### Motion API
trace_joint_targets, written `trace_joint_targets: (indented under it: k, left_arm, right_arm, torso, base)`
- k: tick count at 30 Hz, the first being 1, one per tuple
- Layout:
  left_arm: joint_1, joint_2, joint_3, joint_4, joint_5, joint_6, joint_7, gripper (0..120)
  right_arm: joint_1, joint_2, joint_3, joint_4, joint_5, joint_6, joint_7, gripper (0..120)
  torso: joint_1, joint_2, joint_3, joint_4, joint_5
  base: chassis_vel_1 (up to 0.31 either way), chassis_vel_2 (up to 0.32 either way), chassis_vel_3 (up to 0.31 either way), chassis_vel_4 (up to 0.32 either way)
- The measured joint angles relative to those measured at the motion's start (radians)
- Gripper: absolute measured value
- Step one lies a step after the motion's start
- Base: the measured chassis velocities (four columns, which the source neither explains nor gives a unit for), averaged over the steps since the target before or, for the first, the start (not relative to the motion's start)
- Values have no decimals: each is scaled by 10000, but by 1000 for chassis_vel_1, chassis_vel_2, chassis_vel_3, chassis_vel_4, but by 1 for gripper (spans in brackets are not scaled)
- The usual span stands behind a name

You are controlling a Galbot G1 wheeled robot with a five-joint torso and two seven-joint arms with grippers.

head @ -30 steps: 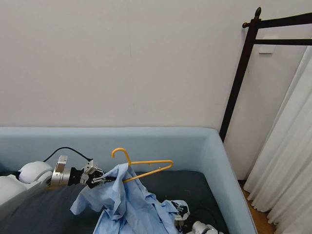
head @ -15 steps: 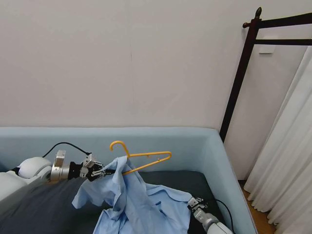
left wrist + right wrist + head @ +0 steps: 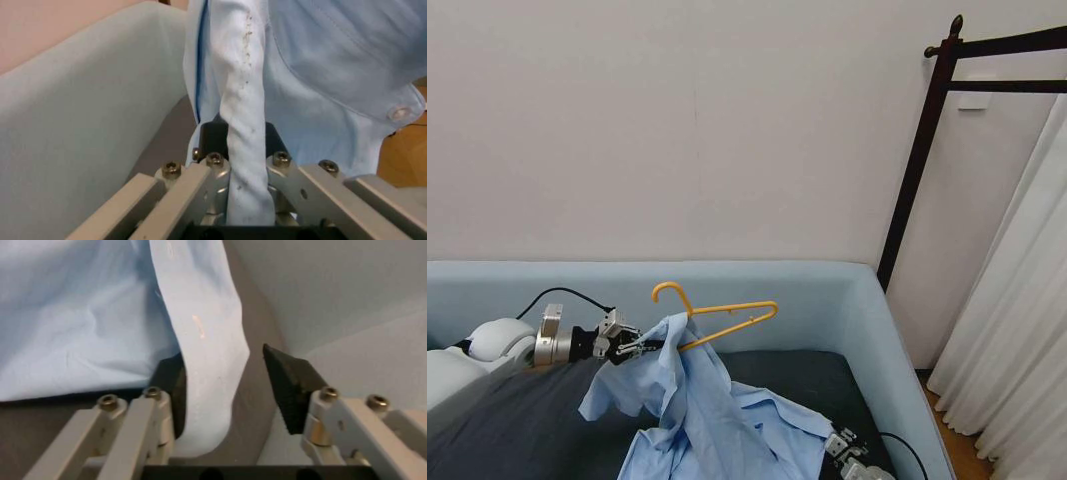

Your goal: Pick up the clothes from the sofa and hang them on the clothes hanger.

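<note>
Your left gripper (image 3: 632,348) sat at the lower left of the head view, its jaws clamped tight on a twisted fold of the light blue button shirt (image 3: 697,410). In the left wrist view that fold ran straight out between the black pads (image 3: 212,134). From the grip the shirt hung down and spilled toward the lower middle of the frame, onto the dark grey seat cushion (image 3: 532,430) of the pale blue sofa (image 3: 777,280). The orange-yellow plastic hanger (image 3: 727,322) was caught in the raised part of the shirt, just right of that gripper. Its long axis lay close to level, climbing a little toward the right. The hook curled up at its left end and the free arm's tip pointed right. Your right gripper (image 3: 845,447) was at the bottom edge, right of centre, by the shirt's low hem. In the right wrist view its jaws stood wide, and a strip of shirt lay loose between them, against one pad and clear of the other. The dark wooden clothes rack (image 3: 922,150) stood at the upper right, well apart from the shirt, beside a white curtain (image 3: 1017,350).
</note>
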Motion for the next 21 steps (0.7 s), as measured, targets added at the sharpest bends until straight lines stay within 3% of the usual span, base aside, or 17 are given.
trace_joint_targets:
  k: [4,7,12,15,21]
  left_arm:
    - [0,-64,7,52,98,-104,-105,1]
    - [-10,-128,31,104,138,-186,-199,1]
    - [-29,-163,37,161,150,-187,-204,1]
    - [-31,-138,33,109,145,-187,-203,1]
    - [-27,78,26,-99,88,-164,-198,1]
  right_arm:
    - [-723,-341,424,795,-49,866,-2,58]
    - [-1406,-790,597,1694,-53,861,-211,72]
    - [-1848,-1053,588,2043,147,1271,-581,86]
    - [-1594,-938,441,2130,1199,2124,-1185,98]
    - [68,29,-170,1286,2150,2594,-905,100]
  torso:
    - [0,0,0,0,3]
    - [0,0,-1,2,-1]
    - [0,0,0,-3,0]
    - [0,0,0,-1,0]
    - [0,0,0,5,1]
  base:
    - [0,0,0,0]
    - [0,0,0,0]
    - [0,0,0,0]
    - [0,0,0,0]
    - [0,0,0,0]
